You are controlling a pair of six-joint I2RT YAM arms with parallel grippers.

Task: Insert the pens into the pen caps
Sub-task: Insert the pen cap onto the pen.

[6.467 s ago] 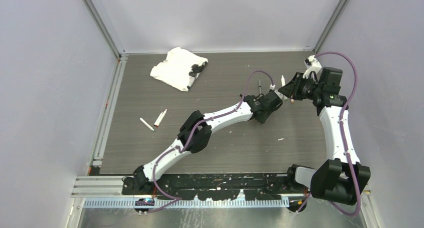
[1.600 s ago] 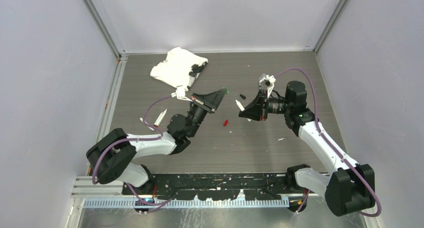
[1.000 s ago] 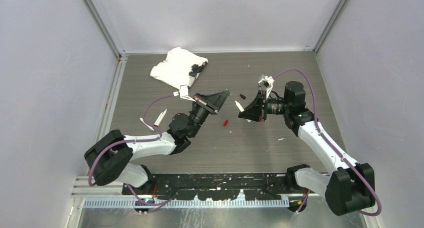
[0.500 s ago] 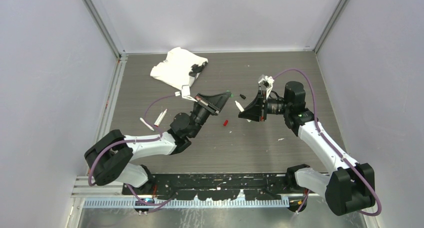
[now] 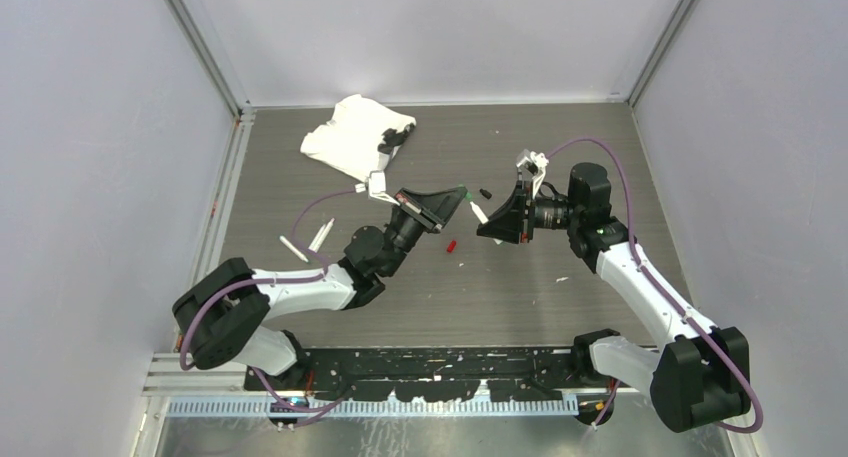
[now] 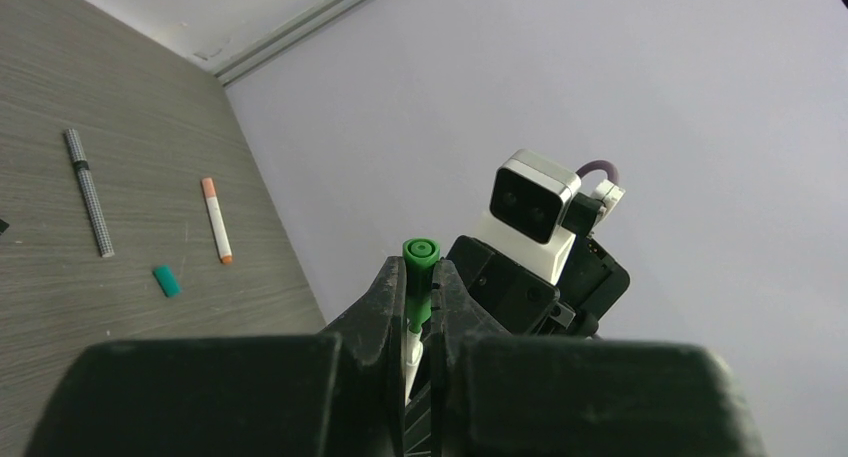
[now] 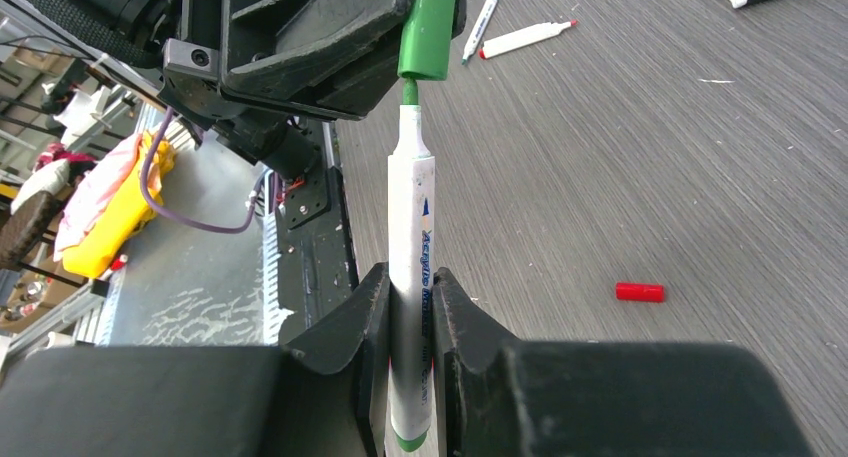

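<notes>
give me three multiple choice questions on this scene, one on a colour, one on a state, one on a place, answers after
1. What colour is the cap in the left gripper? a teal, b green, c black
2. The pen in the right gripper is: a fully capped, b far from any cap, c tip at a cap's mouth
3. Where is the red cap? a on the table, b in the left gripper, c on the pen

Answers: 1 b, the green cap is clamped in it; 2 c, the tip meets the green cap's opening, barrel outside; 3 a, it lies alone on the table.
</notes>
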